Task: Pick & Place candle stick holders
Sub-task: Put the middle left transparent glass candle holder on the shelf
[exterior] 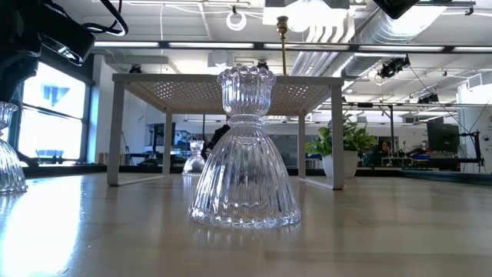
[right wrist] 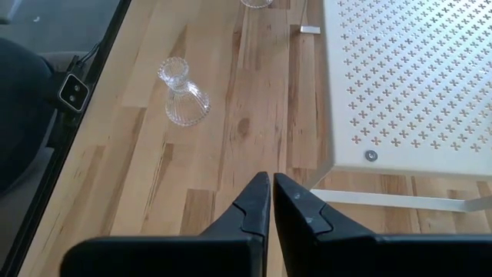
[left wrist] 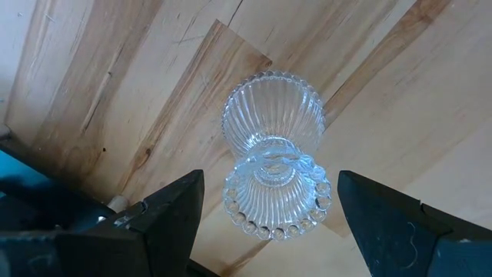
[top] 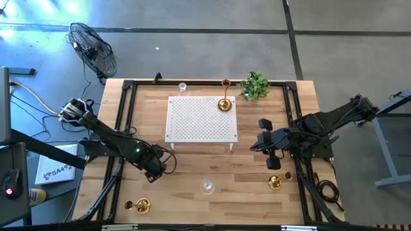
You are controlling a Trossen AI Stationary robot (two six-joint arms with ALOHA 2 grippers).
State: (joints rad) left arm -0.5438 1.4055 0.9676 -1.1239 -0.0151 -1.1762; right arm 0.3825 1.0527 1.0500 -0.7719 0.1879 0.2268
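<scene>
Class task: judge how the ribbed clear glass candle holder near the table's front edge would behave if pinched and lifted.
The glass candle holder is probably rigid and breakable. Its ribbed, glossy sides may slip. Its flared base looks steady, so a nudge would likely slide it rather than tip it.

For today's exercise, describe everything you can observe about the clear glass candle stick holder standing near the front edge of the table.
The clear glass candle stick holder is ribbed, with a wide bell-shaped base, a narrow waist and a small cup with a beaded rim on top. It stands upright on the wooden table, in front of the white perforated platform. Nothing grips it: the left gripper hangs open above another glass holder, fingers either side, not touching.
</scene>
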